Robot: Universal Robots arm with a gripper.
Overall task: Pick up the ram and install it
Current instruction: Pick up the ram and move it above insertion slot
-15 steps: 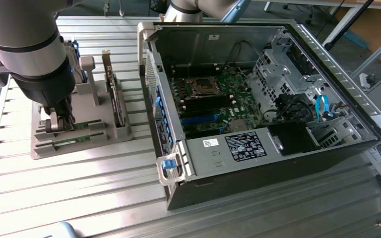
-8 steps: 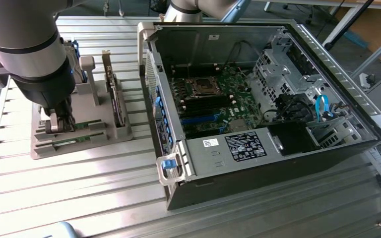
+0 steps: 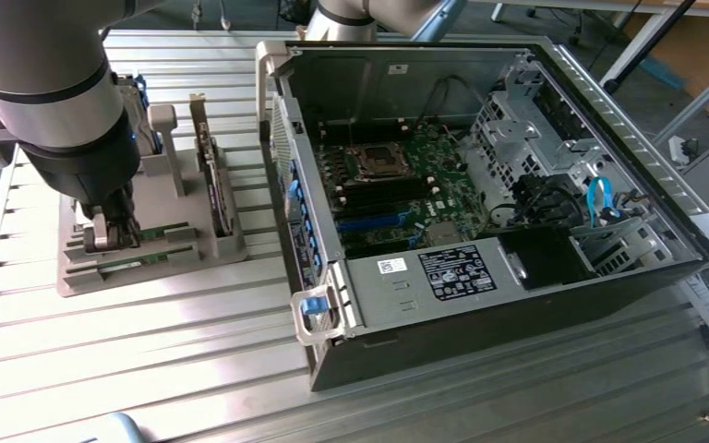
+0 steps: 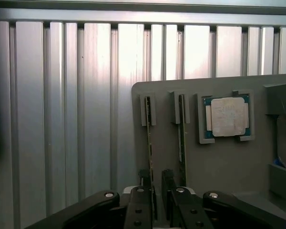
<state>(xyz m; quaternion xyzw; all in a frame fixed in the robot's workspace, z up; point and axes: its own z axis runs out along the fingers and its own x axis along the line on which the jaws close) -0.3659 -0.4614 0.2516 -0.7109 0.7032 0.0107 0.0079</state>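
Wrist view: my fingers [image 4: 168, 183] stand partly open astride the ram [image 4: 148, 129], gripping nothing. The ram stands on edge in its slot of the grey holder [image 4: 229, 167] on the desk [image 4: 86, 119]. Hazard, as I judge it: its twin [image 4: 181, 129] stands just beside, so an off-centre closure could nudge that stick or tilt the ram.

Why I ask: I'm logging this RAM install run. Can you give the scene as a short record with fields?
gripper: open, one finger on each side of the ram
ram: on edge in a slot of the gray holder
second ram stick: on edge in the neighbouring slot
processor chip: flat in its own recess in the holder
computer case: open, on the exterior view's right of the holder
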